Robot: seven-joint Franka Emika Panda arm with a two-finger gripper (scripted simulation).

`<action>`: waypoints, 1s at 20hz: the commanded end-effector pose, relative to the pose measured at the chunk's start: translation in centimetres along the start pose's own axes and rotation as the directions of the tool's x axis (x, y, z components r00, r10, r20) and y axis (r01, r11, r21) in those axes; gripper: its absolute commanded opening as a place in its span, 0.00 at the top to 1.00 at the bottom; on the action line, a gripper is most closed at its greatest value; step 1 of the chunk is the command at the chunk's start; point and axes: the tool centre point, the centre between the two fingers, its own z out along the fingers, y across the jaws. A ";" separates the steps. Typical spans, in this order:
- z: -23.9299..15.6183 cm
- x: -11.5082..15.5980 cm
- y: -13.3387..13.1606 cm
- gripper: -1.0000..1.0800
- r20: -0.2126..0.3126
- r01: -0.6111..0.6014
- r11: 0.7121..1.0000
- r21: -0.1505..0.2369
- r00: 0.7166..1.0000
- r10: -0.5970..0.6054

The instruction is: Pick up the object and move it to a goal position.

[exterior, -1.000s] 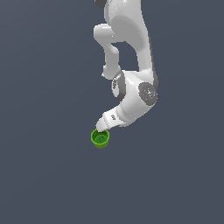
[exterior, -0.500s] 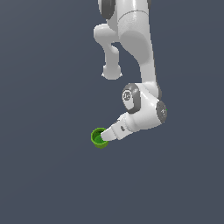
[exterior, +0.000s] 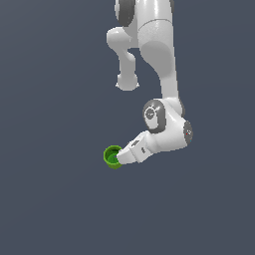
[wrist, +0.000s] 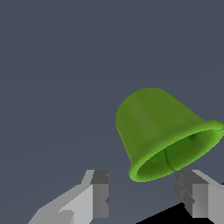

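Since 1.0 s ago the wrist has swung lower and out toward the exterior view's right, the hand now reaching back leftward at a flatter angle; the cup has barely shifted. L to R in the exterior view: green cup [exterior: 113,157] sits low, left of centre, against the plain dark grey backdrop [exterior: 45,99], mouth turned toward the camera, thicker rim showing. Just right of it, touching or nearly so, is the gripper [exterior: 119,158], tip at the cup's right edge. Further right the white forearm and wrist joint [exterior: 167,129] bulk up, w/ the arm [exterior: 154,45] rising from there to the top edge. Wrist view: cup [wrist: 162,131] lies tilted, tapered closed end away from the camera, open rim toward the fingers. Jaws spread apart, one finger [wrist: 98,194] clear of the cup, the other finger [wrist: 192,194] just beside the rim; not clamped on it.
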 end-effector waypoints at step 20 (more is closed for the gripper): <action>3.0 -0.1 0.0 1.00 0.004 0.004 1.000 -0.003 1.000 -0.004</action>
